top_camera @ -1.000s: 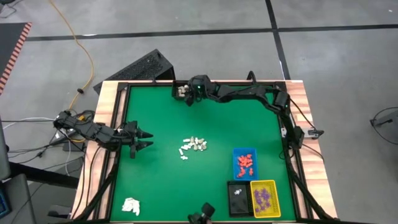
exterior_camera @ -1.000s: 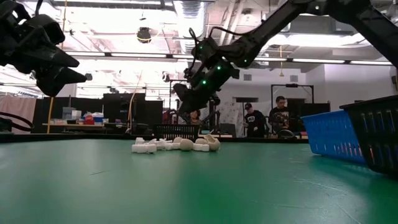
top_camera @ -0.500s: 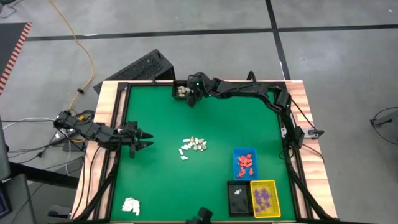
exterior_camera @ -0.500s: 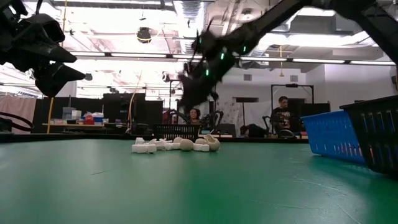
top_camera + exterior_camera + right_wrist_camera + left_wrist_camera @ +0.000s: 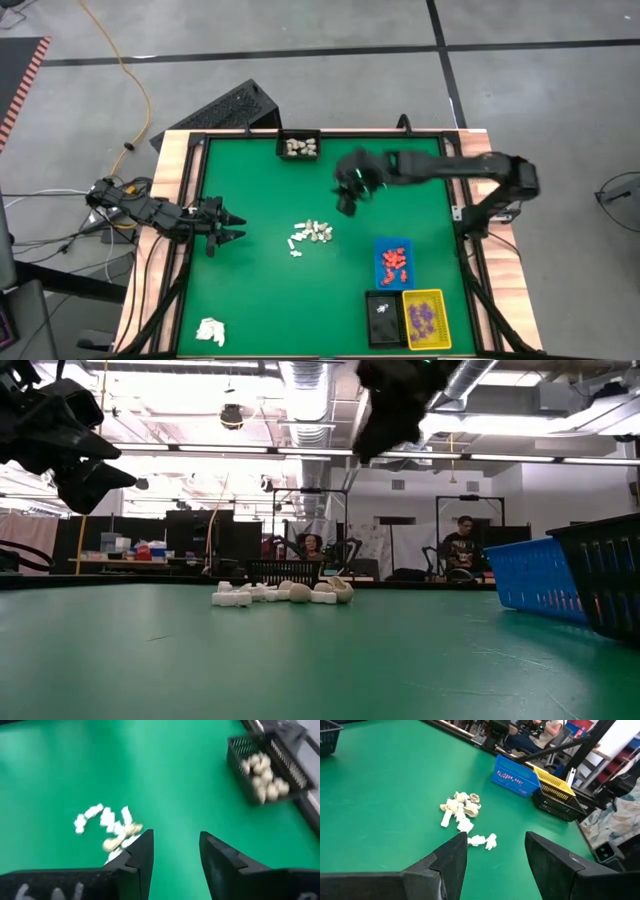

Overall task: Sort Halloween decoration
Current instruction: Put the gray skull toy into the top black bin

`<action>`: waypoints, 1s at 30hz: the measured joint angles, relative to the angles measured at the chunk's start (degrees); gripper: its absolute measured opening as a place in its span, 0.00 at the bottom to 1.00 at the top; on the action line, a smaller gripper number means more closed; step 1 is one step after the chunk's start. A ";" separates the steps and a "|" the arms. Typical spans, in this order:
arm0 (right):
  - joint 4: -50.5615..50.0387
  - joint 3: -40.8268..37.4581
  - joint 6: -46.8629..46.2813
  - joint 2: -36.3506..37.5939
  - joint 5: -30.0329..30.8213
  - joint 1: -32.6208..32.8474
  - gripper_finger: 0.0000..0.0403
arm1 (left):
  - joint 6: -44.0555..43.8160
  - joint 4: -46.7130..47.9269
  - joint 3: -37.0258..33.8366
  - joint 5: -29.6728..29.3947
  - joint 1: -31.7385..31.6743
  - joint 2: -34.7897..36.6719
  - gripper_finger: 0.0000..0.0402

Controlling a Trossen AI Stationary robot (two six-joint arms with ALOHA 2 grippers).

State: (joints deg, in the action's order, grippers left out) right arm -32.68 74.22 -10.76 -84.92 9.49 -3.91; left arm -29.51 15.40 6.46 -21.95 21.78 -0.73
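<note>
A loose pile of white and cream Halloween decoration pieces lies on the green mat mid-table. My right gripper hangs above the mat, just far and right of the pile, open, with nothing between its fingers. My left gripper waits open at the table's left side, pointing toward the pile. A black tray at the far edge holds cream pieces. A blue tray holds orange-red pieces, and a yellow tray holds purple ones.
A second black tray with a white piece stands beside the yellow one at the near right. A white wad lies at the near left corner. A raised dark rim frames the mat. People sit in the room beyond the far edge.
My right gripper has left the black tray at the far edge. It has swung up and toward the table's middle and near side, tipping less steeply downward, and now hangs close to the pile. The pile and trays have stayed put.
</note>
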 joint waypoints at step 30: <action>50.61 -23.50 -14.77 -22.37 28.18 20.16 0.38 | 2.31 -2.25 0.00 -3.17 -0.01 0.00 0.47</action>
State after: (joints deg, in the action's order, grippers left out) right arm 17.93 50.72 -25.53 -107.28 37.67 16.25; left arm -27.20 13.15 6.46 -25.12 21.76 -0.73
